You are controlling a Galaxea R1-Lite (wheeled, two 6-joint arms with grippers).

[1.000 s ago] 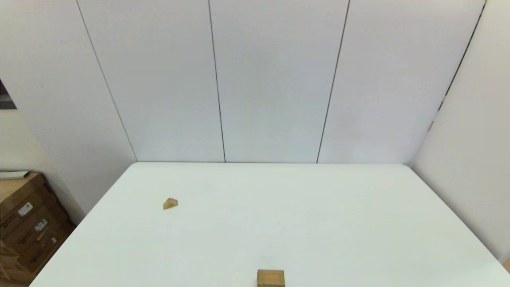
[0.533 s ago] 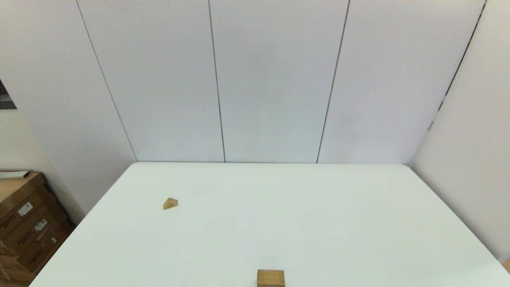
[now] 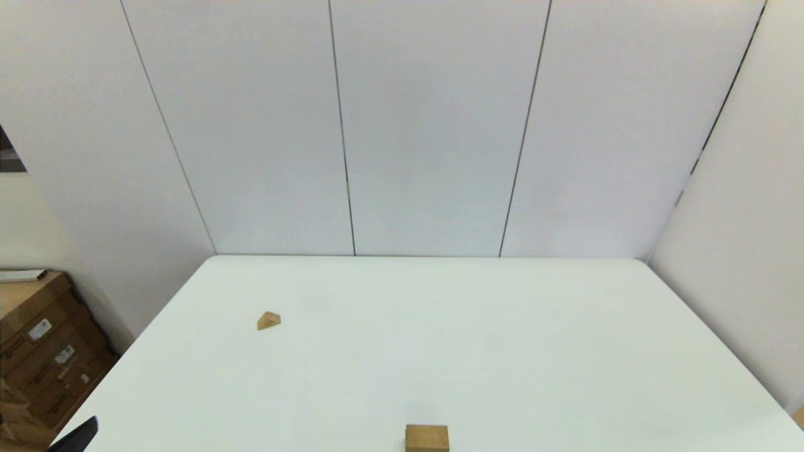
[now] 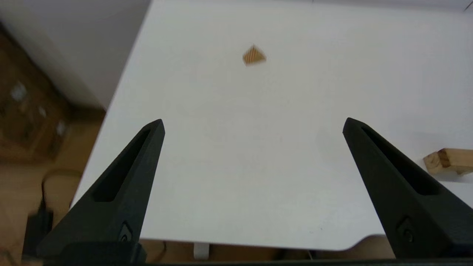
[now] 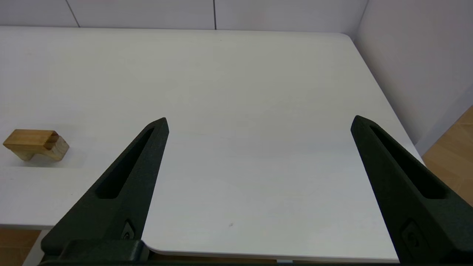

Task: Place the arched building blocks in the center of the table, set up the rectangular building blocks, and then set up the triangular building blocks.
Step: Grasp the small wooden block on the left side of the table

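**Head view: arch (image 3: 427,437) clipped at the picture's edge**

Lying by the near edge of the desk (image 3: 440,326), about midway between the two claws, notch seemingly down. Triangle (image 3: 269,321) well apart, far left.

Left claw (image 4: 253,123) spread wide and empty over the near-left corner. Right claw (image 5: 258,122) likewise spread and empty, near right.

Risks: knocking the arch off the near edge on a low approach, or slipping if pinched across the notch.

Rectangle nowhere in sight. Triangle blurred in the left wrist view.
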